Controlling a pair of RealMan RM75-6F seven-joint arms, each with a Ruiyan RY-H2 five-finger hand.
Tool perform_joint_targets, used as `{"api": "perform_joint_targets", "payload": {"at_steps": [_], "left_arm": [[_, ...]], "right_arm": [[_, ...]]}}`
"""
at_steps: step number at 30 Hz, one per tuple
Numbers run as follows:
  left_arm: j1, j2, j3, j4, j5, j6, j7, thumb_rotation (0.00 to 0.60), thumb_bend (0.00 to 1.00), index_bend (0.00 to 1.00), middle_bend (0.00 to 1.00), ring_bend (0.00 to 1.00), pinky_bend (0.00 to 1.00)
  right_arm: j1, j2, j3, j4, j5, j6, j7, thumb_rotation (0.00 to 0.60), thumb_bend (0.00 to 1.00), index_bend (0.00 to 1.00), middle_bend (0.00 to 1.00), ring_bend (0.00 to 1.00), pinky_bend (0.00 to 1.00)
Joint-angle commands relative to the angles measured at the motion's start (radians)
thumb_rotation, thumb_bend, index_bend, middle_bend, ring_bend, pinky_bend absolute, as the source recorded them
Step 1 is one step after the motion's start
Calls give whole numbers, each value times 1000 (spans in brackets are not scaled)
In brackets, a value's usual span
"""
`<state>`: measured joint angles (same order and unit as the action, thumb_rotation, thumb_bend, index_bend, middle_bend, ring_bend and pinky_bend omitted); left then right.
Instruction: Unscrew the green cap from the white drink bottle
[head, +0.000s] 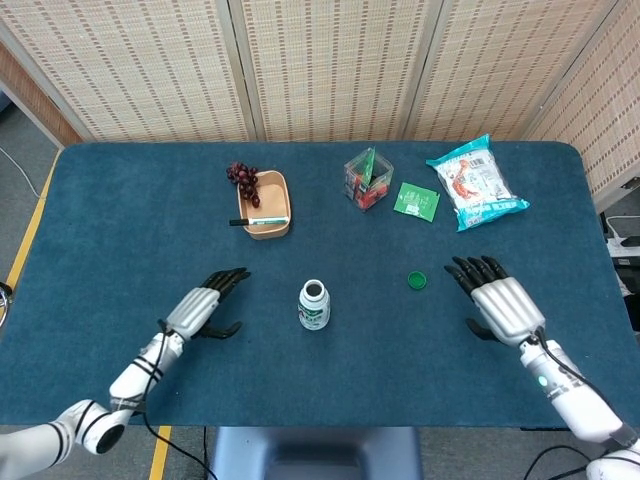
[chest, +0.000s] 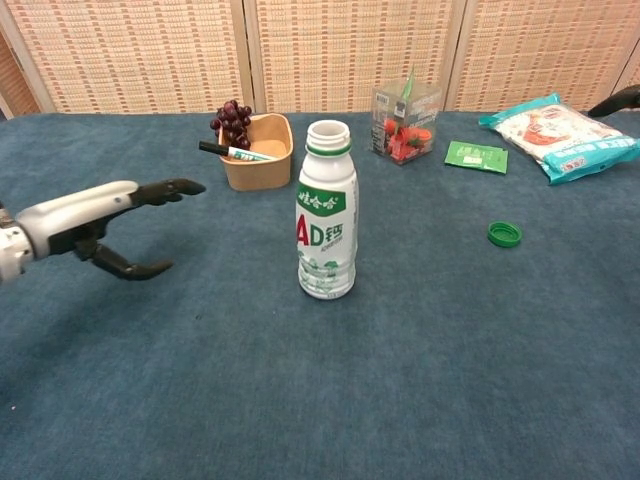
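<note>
Head view alone shows right robot hand (head: 497, 301) fully, spread like left robot hand (chest: 95, 217); bottle (chest: 326, 213) uncapped.

Bottle (chest: 327, 225) stands upright mid-counter (head: 120, 220), its cap (chest: 504, 234) lying apart to the right. Left hand (head: 203, 306) sits well left of the bottle, right hand (head: 500, 297) beyond the cap. Behind: bowl (chest: 255, 163), clear box (head: 368, 178), sachet (head: 416, 201), snack bag (head: 476, 182).
</note>
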<state>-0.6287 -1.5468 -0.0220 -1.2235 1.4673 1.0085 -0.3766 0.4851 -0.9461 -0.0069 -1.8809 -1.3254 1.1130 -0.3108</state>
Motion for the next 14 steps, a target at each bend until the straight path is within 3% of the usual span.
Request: {"api": "perform_joint_targets", "payload": {"at_steps": [1, 3, 5, 10, 14], "left_arm": [[238, 157, 145, -75, 22, 260, 418, 600, 410, 0, 0, 0, 0], [328, 181, 171, -135, 26, 376, 501, 600, 410, 0, 0, 0, 0], [385, 196, 183, -143, 49, 465, 520, 600, 410, 0, 0, 0, 0], [422, 225, 147, -145, 81, 566, 512, 600, 415, 0, 0, 0, 0], [428, 214, 117, -107, 88, 582, 487, 600, 414, 0, 0, 0, 0]], "right_arm": [[-265, -143, -74, 126, -223, 417, 15, 600, 293, 0, 0, 0, 0], [-351, -228, -96, 233, -251, 524, 32, 600, 293, 0, 0, 0, 0], [-384, -264, -104, 283, -237, 530, 45, 600, 292, 0, 0, 0, 0], [-394, -265, -76, 316, -231, 531, 50, 600, 293, 0, 0, 0, 0], [-400, -242, -66, 301, -228, 517, 81, 600, 293, 0, 0, 0, 0]]}}
